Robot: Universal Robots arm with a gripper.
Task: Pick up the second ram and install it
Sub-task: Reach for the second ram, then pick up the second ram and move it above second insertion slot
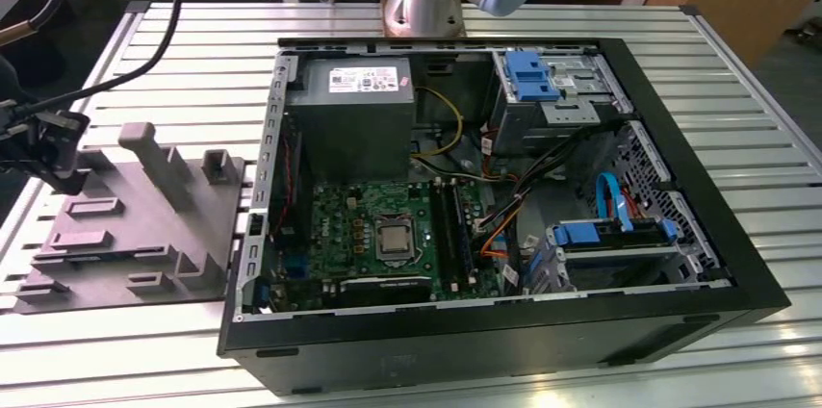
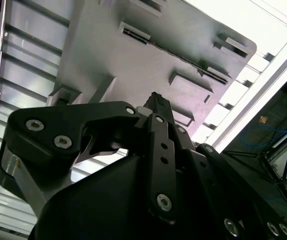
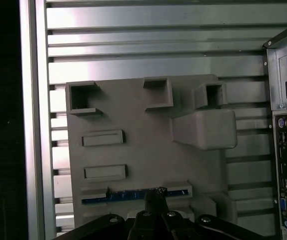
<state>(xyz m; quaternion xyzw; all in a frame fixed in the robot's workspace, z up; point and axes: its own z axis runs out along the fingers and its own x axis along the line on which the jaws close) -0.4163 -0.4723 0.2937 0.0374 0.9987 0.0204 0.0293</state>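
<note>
- Nearest the lens: one gripper, fingertips closed together on nothing; hung over the middle of the second ram in the first wrist view, contact unclear.
- Largest: one slatted metal table; carried everything else.
- Next: one open computer case, holding one green motherboard; lay beside the fixture, toward the exterior view's right.
- Then: one grey fixture; bore several raised blocks and slots.
- Smallest: one second ram, a thin bluish strip; stood on edge in a slot set in from the fixture's border, well apart from the motherboard.
- Step judged in hand: pickup, grasp not yet made; called for parted fingers set squarely astride the thin strip.
</note>
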